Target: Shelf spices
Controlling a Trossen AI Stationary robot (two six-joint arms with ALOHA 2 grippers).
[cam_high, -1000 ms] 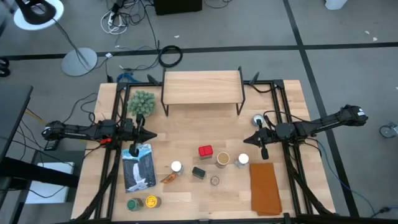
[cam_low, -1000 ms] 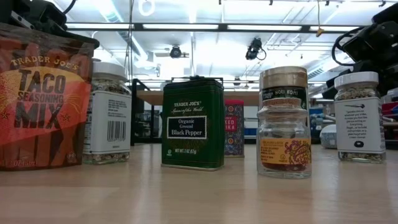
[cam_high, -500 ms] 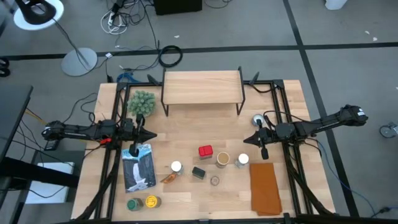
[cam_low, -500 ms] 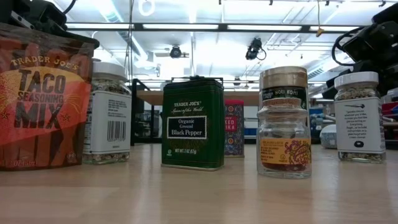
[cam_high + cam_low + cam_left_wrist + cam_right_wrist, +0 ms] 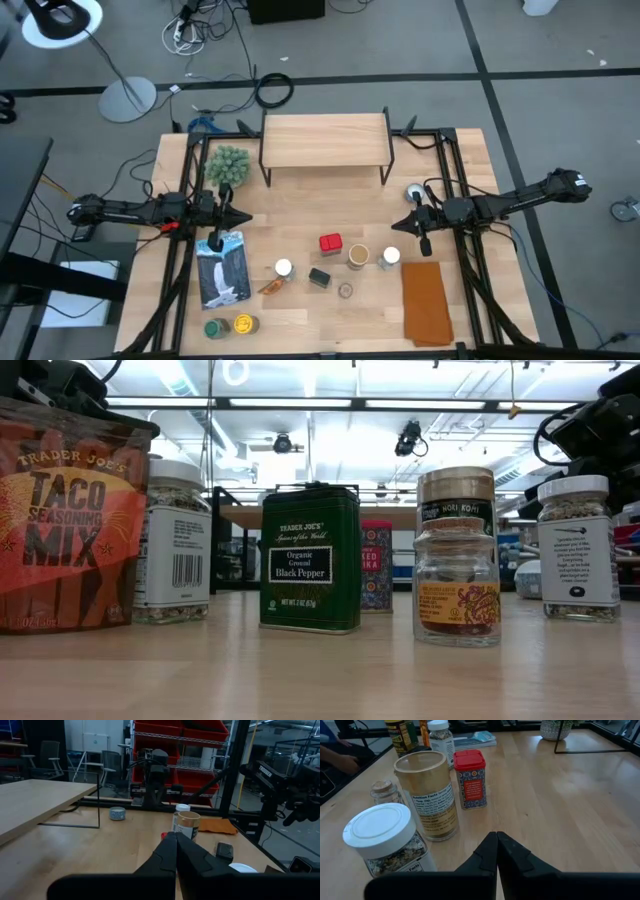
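The shelf [image 5: 325,140], a light wooden riser on black legs, stands at the table's far middle with nothing on top. The spices stand on the table in a loose row near its front: a red tin [image 5: 330,243], a tan-lidded jar [image 5: 358,256], a white-lidded jar [image 5: 390,258], a dark green tin [image 5: 320,278], a small cork-topped jar [image 5: 345,290], a white-lidded jar [image 5: 283,268], an orange packet [image 5: 270,287], and green [image 5: 213,328] and yellow [image 5: 243,324] lids at front left. My left gripper [image 5: 246,217] is shut at the left. My right gripper [image 5: 394,225] is shut just beyond the white-lidded jar.
A fuzzy green plant ball [image 5: 227,165] sits left of the shelf. A round silvery tin [image 5: 414,192] lies near the right arm. A blue-white booklet [image 5: 222,268] lies at the left, a brown cloth [image 5: 426,302] at the front right. Bare wood lies between the shelf and the spices.
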